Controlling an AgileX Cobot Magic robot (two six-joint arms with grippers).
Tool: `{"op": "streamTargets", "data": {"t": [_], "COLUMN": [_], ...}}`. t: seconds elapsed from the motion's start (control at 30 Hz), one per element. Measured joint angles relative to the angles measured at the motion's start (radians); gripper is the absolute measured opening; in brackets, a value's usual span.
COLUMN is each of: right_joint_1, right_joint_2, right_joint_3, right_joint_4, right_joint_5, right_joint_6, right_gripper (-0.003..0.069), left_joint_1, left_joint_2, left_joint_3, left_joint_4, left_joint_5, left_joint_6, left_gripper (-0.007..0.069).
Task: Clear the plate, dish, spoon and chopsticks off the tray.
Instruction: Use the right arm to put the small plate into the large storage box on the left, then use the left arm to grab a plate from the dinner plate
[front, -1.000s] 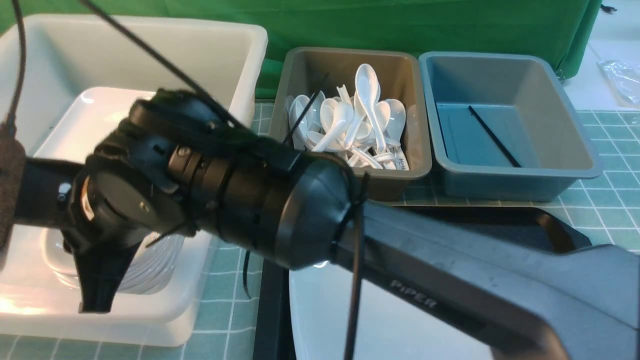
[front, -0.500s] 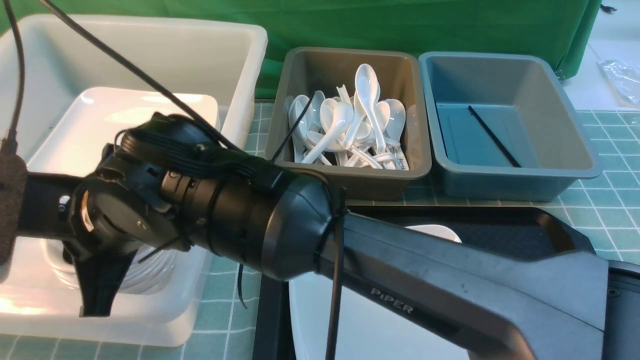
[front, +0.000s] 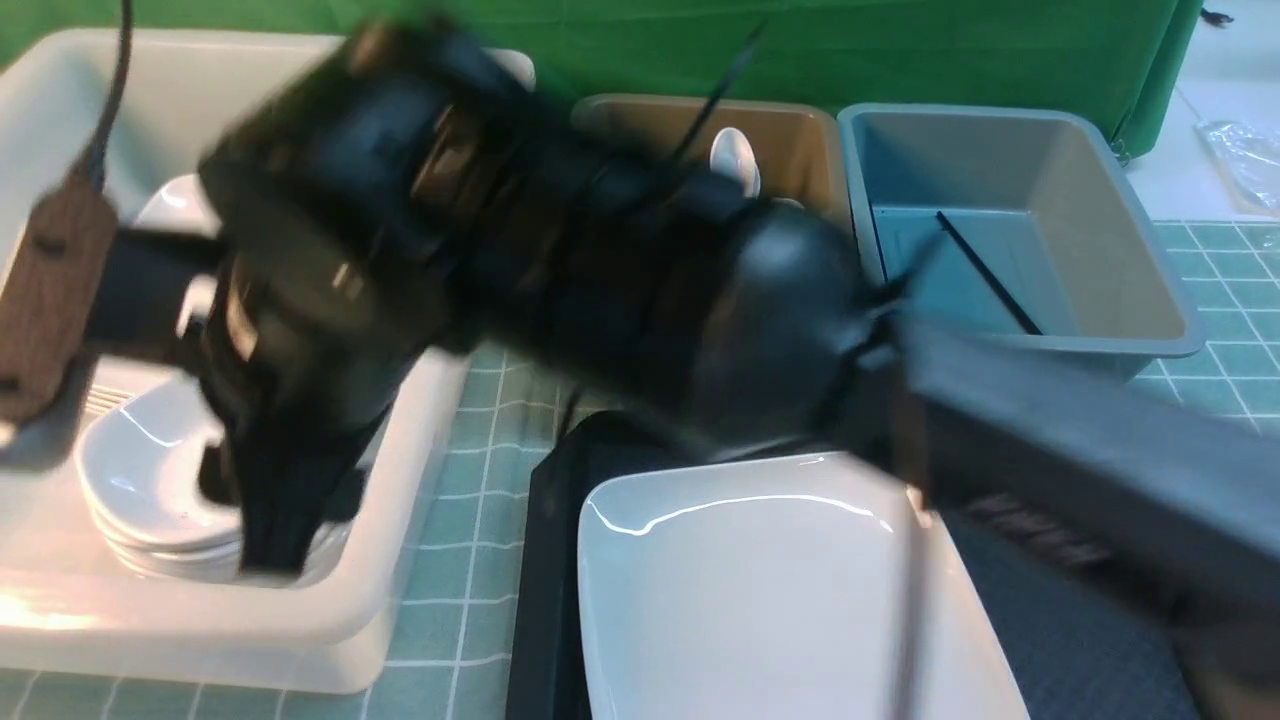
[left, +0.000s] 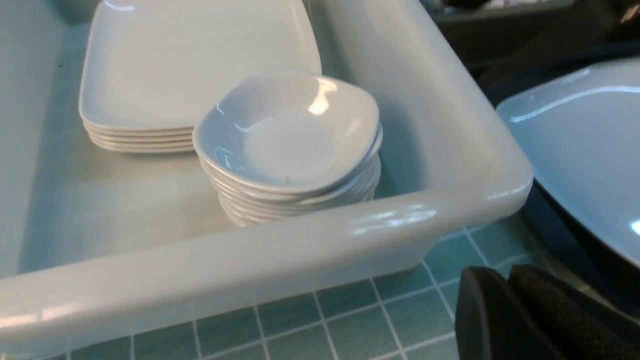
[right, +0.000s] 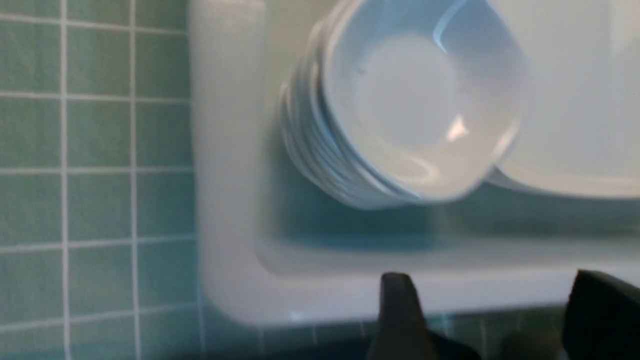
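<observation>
The large white plate (front: 780, 580) (left: 585, 145) lies on the black tray (front: 545, 600). A small white dish (left: 290, 135) (right: 420, 110) (front: 140, 465) tops a stack of like dishes in the white tub (front: 330, 620). My right gripper (right: 495, 290) (front: 270, 520) hangs open and empty just above that stack, blurred by motion. My left gripper (left: 505, 280) is shut and empty over the green mat, between the tub and the tray. One spoon (front: 733, 150) peeks out of the brown-grey tub. A black chopstick (front: 985, 275) lies in the blue-grey tub.
A stack of big white plates (left: 195, 65) fills the tub's far half. The brown-grey tub (front: 790, 130) and blue-grey tub (front: 1150, 290) stand behind the tray. My right arm (front: 700, 300) crosses the whole scene and hides much of the tray.
My right gripper's jaws have opened wide, leaving the dish on the stack. The right arm has lifted and swung up, uncovering more of the plate. The left gripper has stayed shut.
</observation>
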Motion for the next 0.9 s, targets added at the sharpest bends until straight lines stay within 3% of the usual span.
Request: {"op": "streamTargets", "data": {"t": [0.13,0.33,0.4,0.53,0.6,0.9], "right_joint_1": [-0.008,-0.055,-0.085,-0.134,-0.150,-0.151], "right_joint_2": [-0.080,-0.196,-0.282,-0.463,-0.629,-1.054], "right_joint_3": [0.000,0.052,0.136,0.368,0.557,1.033], "right_joint_4": [-0.079,-0.172,-0.179,-0.189,-0.197,-0.190], "right_joint_5": [0.093,0.093,0.093,0.093,0.093,0.044], "right_joint_6": [0.039,0.206,0.285,0.393,0.478,0.739], "right_gripper": [0.0360,0.0087,0.0038,0.0025,0.0025,0.0026], "left_joint_1": [-0.049,-0.187,-0.257,-0.380,-0.487,-0.804], "left_joint_2": [0.081,0.243,0.306,0.451,0.586,1.047], "left_joint_3": [0.000,-0.048,-0.072,-0.091,-0.091,-0.091], "left_joint_4": [0.054,0.043,0.001,-0.062,-0.089,-0.069], "left_joint_5": [0.015,0.009,0.004,-0.040,-0.104,-0.387], "left_joint_6": [0.007,0.083,0.138,0.211,0.280,0.476], "left_gripper": [0.0034,0.0034,0.0034,0.0034,0.0034,0.0034]}}
